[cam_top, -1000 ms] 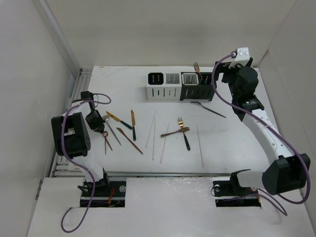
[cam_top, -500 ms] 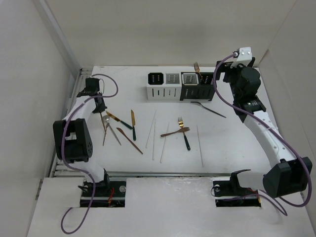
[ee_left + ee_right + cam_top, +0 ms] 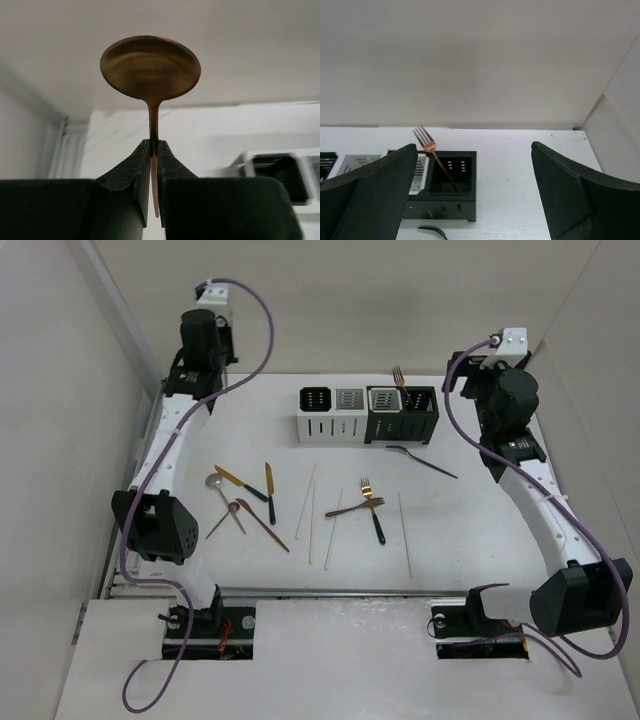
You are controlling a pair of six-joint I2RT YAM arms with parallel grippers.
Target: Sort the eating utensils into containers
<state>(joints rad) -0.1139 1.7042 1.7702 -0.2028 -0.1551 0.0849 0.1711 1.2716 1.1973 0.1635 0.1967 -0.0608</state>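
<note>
Left arm [image 3: 160,445]: base at 7 o'clock in top view, stretched long toward 11 o'clock, wrist raised high at far corner. Left gripper [image 3: 154,145]: fingers [image 3: 127,170] pinched tight on copper spoon [image 3: 150,67] stem, bowl at 12 o'clock. Right arm [image 3: 540,505]: base at 5 o'clock, elbow out at 4 o'clock, wrist at 2 o'clock. Right gripper [image 3: 474,150]: jaws spread wide.

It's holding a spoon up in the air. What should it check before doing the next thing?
1. Spoon clamped in left gripper: ok.
2. Right gripper open and empty: ok.
3. Fork inside black box: ok, leaning.
4. White box empty: ok.
5. Which slot takes spoons: cannot tell.
6. Table cleared: not ok, cutlery lies there.
</note>
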